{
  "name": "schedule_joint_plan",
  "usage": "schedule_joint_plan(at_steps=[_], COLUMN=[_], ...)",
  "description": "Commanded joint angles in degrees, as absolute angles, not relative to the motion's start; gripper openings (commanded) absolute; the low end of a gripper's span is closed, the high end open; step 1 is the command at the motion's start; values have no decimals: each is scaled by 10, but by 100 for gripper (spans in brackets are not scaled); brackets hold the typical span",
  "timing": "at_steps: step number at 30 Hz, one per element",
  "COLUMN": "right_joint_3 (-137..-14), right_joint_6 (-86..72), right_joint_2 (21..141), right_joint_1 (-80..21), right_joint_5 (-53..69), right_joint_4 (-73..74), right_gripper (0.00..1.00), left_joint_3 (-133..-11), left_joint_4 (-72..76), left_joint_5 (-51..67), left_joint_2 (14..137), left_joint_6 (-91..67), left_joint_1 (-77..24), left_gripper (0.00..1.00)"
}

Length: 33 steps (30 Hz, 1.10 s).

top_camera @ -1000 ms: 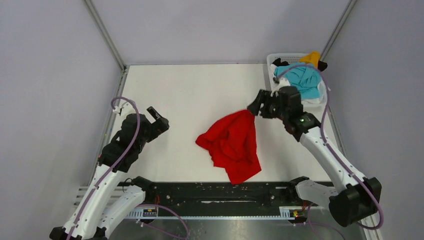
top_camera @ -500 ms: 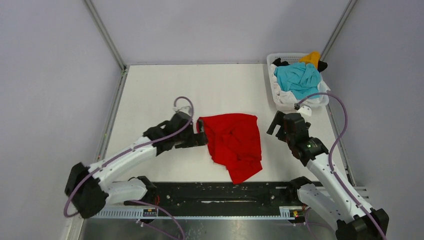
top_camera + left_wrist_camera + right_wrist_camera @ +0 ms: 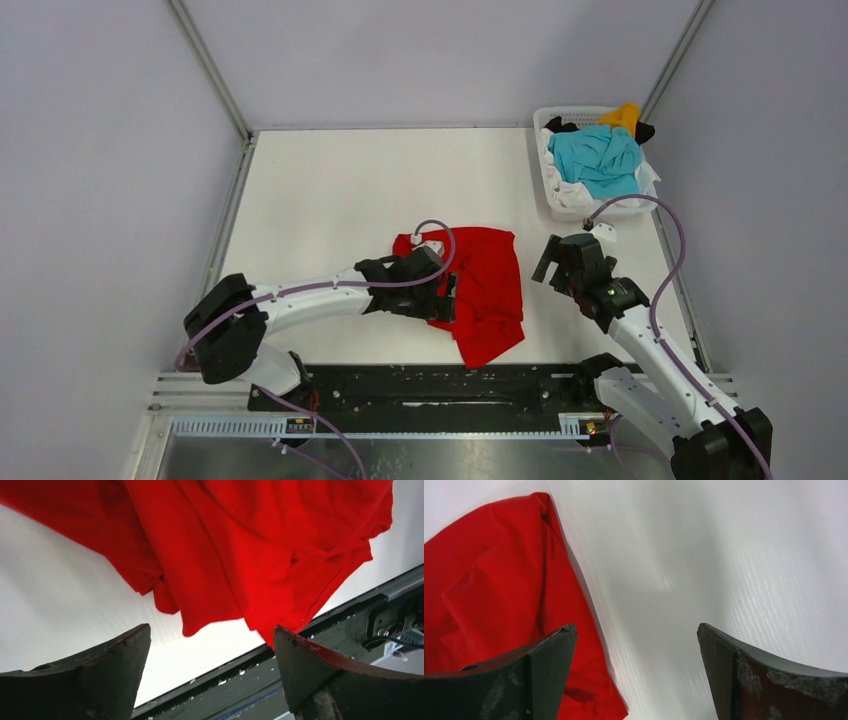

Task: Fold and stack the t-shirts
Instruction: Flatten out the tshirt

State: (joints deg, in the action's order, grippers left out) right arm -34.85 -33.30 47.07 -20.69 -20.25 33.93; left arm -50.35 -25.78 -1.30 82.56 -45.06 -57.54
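A crumpled bright red t-shirt (image 3: 490,285) lies loose on the white table, its lower corner near the front edge. My left gripper (image 3: 450,297) hovers over the shirt's left part with its jaws wide apart. In the left wrist view the red t-shirt (image 3: 250,545) lies on the table beneath the left gripper (image 3: 212,635), with nothing between the fingers. My right gripper (image 3: 545,262) is open just right of the shirt. In the right wrist view the red t-shirt (image 3: 499,580) lies by the left finger, and bare table shows inside the right gripper (image 3: 636,632).
A white plastic basket (image 3: 541,120) at the back right holds a turquoise shirt (image 3: 598,158), a yellow-orange one (image 3: 625,115), a black one (image 3: 560,125) and white cloth (image 3: 575,200). A black rail (image 3: 450,385) runs along the table's front edge. Grey walls enclose the table.
The right gripper let go of the red shirt's corner and drew back to the right. The shirt settled flatter. The left arm swung from the far left across to the shirt.
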Motion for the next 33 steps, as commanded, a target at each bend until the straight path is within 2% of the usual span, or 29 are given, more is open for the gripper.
schedule_joint_plan(at_steps=[1, 4, 8, 21, 29, 33], right_joint_3=[-354, -351, -347, -345, -345, -344], right_joint_6=[-333, -333, -331, -330, -330, -328], right_joint_2=[477, 475, 471, 463, 464, 460], right_joint_1=[-208, -207, -207, -208, -207, -208], right_joint_5=[-190, -194, -198, -205, -205, -207], right_joint_4=[337, 336, 334, 338, 338, 338], right_gripper=[100, 100, 100, 99, 99, 99], left_joint_3=[-551, -567, -576, -590, -608, -620], left_joint_4=[-221, -218, -211, -256, -239, -241], left_joint_5=[-26, -17, -11, -67, -47, -49], left_joint_2=[861, 883, 897, 930, 949, 961], left_joint_6=[-451, -449, -448, -451, -446, -440], left_joint_1=[-578, -578, -579, -579, -580, -580], left_gripper=[91, 83, 67, 61, 45, 33])
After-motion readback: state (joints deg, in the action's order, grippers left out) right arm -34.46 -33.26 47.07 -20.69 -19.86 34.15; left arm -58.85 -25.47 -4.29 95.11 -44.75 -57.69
